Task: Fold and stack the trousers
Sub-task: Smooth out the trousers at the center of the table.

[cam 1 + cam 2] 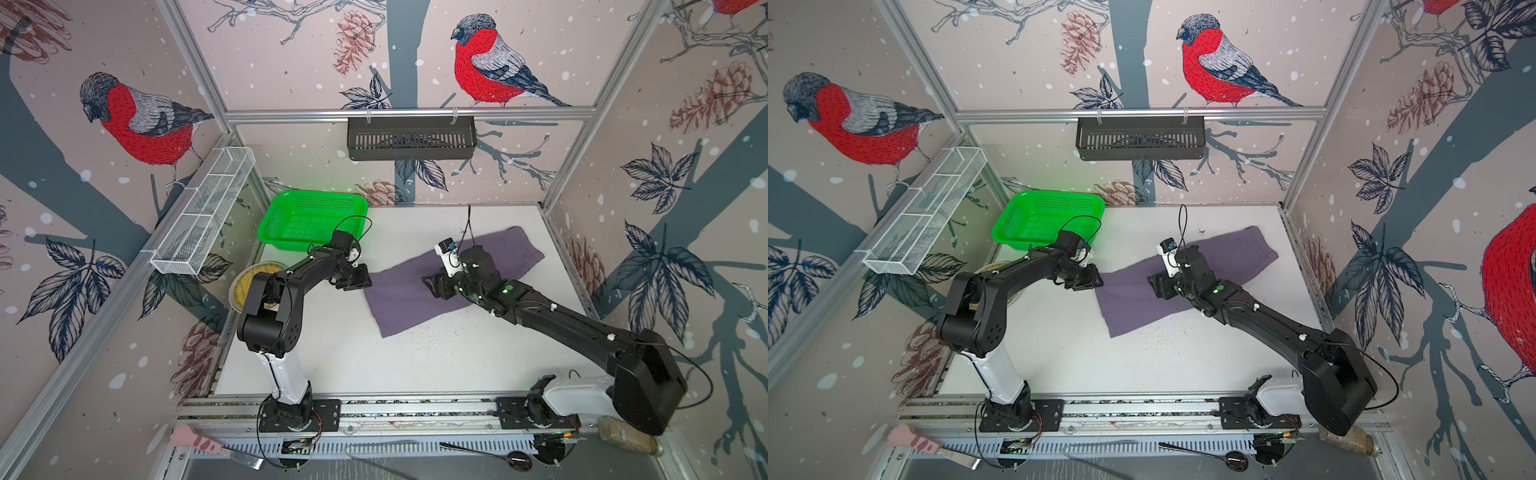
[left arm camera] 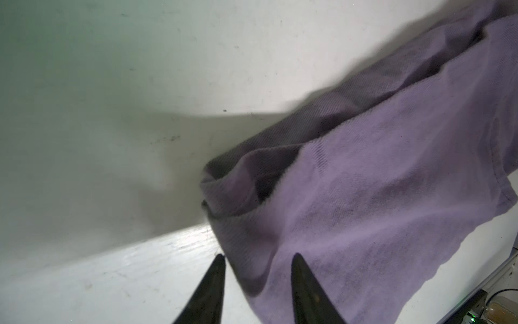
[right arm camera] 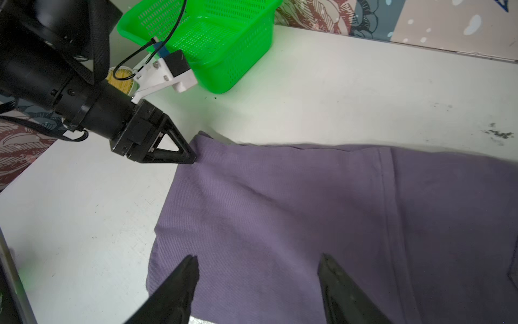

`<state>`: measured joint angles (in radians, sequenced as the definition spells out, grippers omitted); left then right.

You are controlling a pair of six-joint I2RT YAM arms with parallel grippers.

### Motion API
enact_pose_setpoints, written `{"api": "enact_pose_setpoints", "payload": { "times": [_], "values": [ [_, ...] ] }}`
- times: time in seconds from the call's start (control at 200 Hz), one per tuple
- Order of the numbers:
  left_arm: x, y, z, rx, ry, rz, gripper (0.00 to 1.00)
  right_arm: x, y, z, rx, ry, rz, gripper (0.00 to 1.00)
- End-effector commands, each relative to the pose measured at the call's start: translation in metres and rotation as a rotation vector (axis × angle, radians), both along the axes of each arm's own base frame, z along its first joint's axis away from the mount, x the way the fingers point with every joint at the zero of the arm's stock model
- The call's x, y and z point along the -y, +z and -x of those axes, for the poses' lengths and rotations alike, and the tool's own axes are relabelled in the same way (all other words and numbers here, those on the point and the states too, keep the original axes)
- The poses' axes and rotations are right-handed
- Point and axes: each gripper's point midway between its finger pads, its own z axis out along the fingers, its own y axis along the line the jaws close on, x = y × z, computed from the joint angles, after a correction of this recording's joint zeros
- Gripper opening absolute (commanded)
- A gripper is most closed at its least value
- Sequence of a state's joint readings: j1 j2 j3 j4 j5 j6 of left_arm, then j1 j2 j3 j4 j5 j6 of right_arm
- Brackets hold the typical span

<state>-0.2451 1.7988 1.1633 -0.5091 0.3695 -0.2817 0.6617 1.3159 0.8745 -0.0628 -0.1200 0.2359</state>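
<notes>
Trousers [image 1: 409,299] [image 1: 1133,303] flat in both top views; right wrist view shows left gripper [image 3: 192,160] tip at cloth corner; left wrist view: its fingers [image 2: 215,280] parted, gripping nothing; right gripper [image 3: 258,259] spread wide, empty

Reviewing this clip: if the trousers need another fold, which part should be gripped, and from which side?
Probably the layered end of the trousers by the left gripper, coming in low across the table beyond that end. The cloth lies flat, so only an edge lets a finger slide under, and the layers gape slightly there in the left wrist view.
</notes>
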Motion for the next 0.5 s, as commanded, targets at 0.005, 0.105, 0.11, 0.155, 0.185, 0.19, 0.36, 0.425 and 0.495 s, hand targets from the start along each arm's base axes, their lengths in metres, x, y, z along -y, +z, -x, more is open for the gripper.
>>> {"api": "enact_pose_setpoints", "payload": {
  "times": [0.005, 0.105, 0.11, 0.155, 0.185, 0.19, 0.36, 0.425, 0.495],
  "values": [
    [-0.010, 0.008, 0.004, 0.016, 0.033, -0.041, 0.56, 0.011, 0.001, 0.001, -0.028, -0.013, -0.015, 0.71],
    [-0.011, 0.013, 0.019, 0.012, 0.079, -0.013, 0.61, 0.022, 0.007, -0.002, -0.022, -0.030, -0.034, 0.71],
    [-0.010, 0.012, 0.021, 0.008, 0.081, -0.007, 0.61, 0.023, 0.007, -0.002, -0.022, -0.032, -0.036, 0.71],
    [-0.001, 0.012, 0.032, -0.003, 0.093, 0.046, 0.62, 0.027, 0.005, -0.004, -0.027, -0.040, -0.040, 0.71],
    [0.004, 0.009, 0.042, -0.016, 0.103, 0.067, 0.62, 0.030, 0.005, -0.006, -0.030, -0.047, -0.043, 0.71],
    [0.005, 0.009, 0.043, -0.015, 0.105, 0.070, 0.62, 0.031, 0.005, -0.007, -0.031, -0.050, -0.042, 0.71],
    [0.038, 0.005, 0.079, -0.038, 0.158, 0.174, 0.62, 0.049, 0.022, -0.013, -0.001, -0.083, -0.086, 0.74],
    [0.043, 0.003, 0.087, -0.048, 0.177, 0.199, 0.60, 0.054, 0.024, -0.015, 0.001, -0.090, -0.096, 0.74],
    [0.043, -0.003, 0.095, -0.061, 0.187, 0.193, 0.55, 0.060, 0.026, -0.019, 0.002, -0.099, -0.106, 0.74]
  ]
}}
